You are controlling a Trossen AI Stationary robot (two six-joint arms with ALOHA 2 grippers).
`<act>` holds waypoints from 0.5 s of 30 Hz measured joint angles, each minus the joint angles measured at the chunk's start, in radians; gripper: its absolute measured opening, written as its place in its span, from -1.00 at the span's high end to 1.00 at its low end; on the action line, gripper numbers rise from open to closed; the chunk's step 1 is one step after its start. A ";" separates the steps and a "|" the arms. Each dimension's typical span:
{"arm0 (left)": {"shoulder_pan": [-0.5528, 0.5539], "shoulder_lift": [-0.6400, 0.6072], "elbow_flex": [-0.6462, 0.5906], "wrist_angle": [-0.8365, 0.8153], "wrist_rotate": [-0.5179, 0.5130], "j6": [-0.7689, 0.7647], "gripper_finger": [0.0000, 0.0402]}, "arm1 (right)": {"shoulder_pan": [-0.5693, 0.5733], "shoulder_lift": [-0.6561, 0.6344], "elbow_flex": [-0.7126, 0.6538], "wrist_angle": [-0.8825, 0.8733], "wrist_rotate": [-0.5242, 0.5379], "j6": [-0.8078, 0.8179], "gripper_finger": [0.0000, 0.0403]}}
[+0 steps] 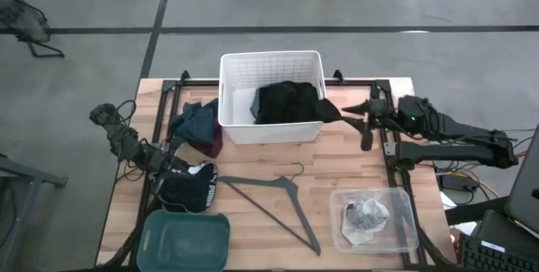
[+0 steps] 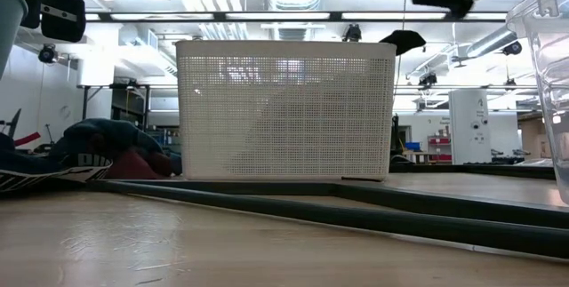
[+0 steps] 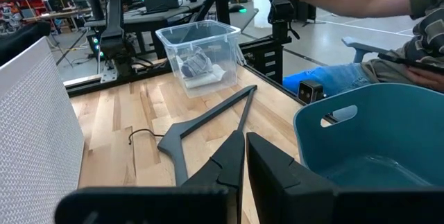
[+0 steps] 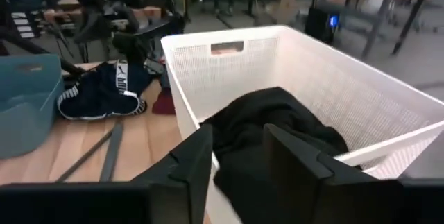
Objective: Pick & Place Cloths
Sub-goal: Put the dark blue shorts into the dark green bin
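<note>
Cloths lie in and around the white slatted basket (image 1: 271, 95), the landmark for everything here. The black cloth (image 1: 288, 102) fills the basket's right half and spills over its right wall, and the right gripper (image 1: 344, 109) sits just outside that wall, at the trailing edge of the black fabric. In the right wrist view its 2 dark fingers (image 4: 198, 161) stand a little apart with black cloth (image 4: 277, 130) showing between and beyond them; whether they actually pinch it cannot be told.

The left gripper (image 1: 178, 164) is near the table's left edge, in front of and to the left of the basket, its fingers (image 3: 229, 163) pressed together on nothing, hovering beside the dark navy cloth with white print (image 1: 192, 184).

A teal cloth (image 1: 199, 120) lies against the basket's left wall, on top of 1 maroon cloth (image 1: 212, 144). That makes 4 cloths in the open. Small white and pale pieces (image 1: 365, 216) sit inside 1 clear plastic bin (image 1: 402, 221), in front of and right of the basket. 1 grey hanger (image 1: 278, 194) lies in front of the basket, and 1 teal tub (image 1: 185, 238) stands in front of and to the left of it.
</note>
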 joint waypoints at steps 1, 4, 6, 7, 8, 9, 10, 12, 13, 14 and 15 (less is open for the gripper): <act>0.000 0.000 0.000 0.000 0.000 0.000 0.88 | 0.000 -0.036 -0.034 0.005 -0.006 -0.014 0.42; 0.000 0.000 0.000 0.000 0.000 0.000 0.88 | 0.000 -0.126 -0.135 0.009 -0.043 -0.034 0.52; 0.000 0.000 0.000 0.000 0.000 0.000 0.88 | 0.000 -0.182 -0.195 0.007 -0.057 -0.023 0.58; 0.000 0.000 0.000 0.000 0.000 0.000 0.88 | 0.000 -0.209 -0.222 0.009 -0.059 -0.016 0.61; 0.000 0.000 0.000 0.000 0.000 0.000 0.88 | 0.000 -0.238 -0.249 0.018 -0.059 -0.015 0.64; 0.000 0.000 0.000 0.000 0.000 0.000 0.88 | 0.000 -0.265 -0.275 0.034 -0.058 -0.014 0.66; 0.000 0.000 0.000 0.000 0.000 0.000 0.88 | 0.000 -0.293 -0.301 0.051 -0.058 -0.015 0.69; 0.000 0.000 0.000 0.000 0.000 0.000 0.88 | 0.000 -0.347 -0.350 0.080 -0.059 -0.025 0.74; 0.000 0.000 0.000 0.000 0.000 0.000 0.88 | 0.000 -0.375 -0.370 0.090 -0.059 -0.031 0.76; 0.000 0.000 0.000 0.001 0.000 0.000 0.88 | 0.000 -0.403 -0.390 0.094 -0.056 -0.033 0.78; 0.000 0.000 0.000 0.000 0.000 0.000 0.88 | 0.000 -0.432 -0.409 0.099 -0.052 -0.032 0.79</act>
